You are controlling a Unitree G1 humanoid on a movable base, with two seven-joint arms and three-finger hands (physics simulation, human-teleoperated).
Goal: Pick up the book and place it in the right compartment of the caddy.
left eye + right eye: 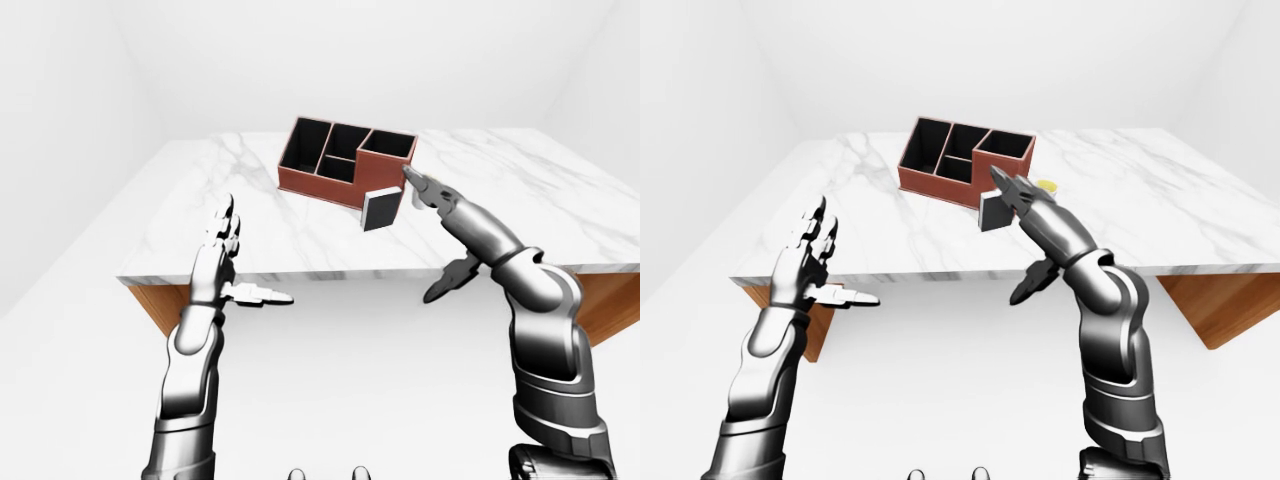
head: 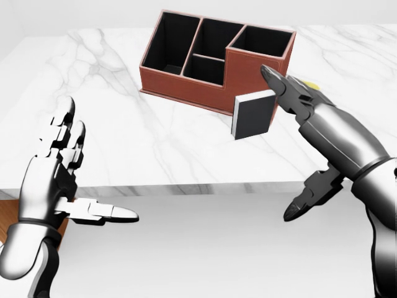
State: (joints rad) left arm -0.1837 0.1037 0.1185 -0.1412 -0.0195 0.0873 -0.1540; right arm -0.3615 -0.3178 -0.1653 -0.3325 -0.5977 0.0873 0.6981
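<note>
The dark book (image 2: 253,115) with white page edges stands upright on the marble table (image 2: 93,81), leaning by the brown caddy (image 2: 211,59). The caddy's tall right compartment (image 2: 260,40) is directly above the book in the head view. My right hand (image 2: 286,144) is open. Its fingers (image 2: 285,90) stretch over the table just right of the book's top corner, and I cannot tell whether they touch it. The thumb hangs low, off the table's edge. My left hand (image 2: 93,164) is open at the lower left of the head view, near the table's edge, holding nothing.
A white cup (image 1: 1046,185) with yellow contents stands right of the book, mostly hidden behind my right fingers. The table's near edge (image 2: 186,187) crosses the head view, and its wooden side (image 1: 610,300) shows below the marble. White floor lies beneath.
</note>
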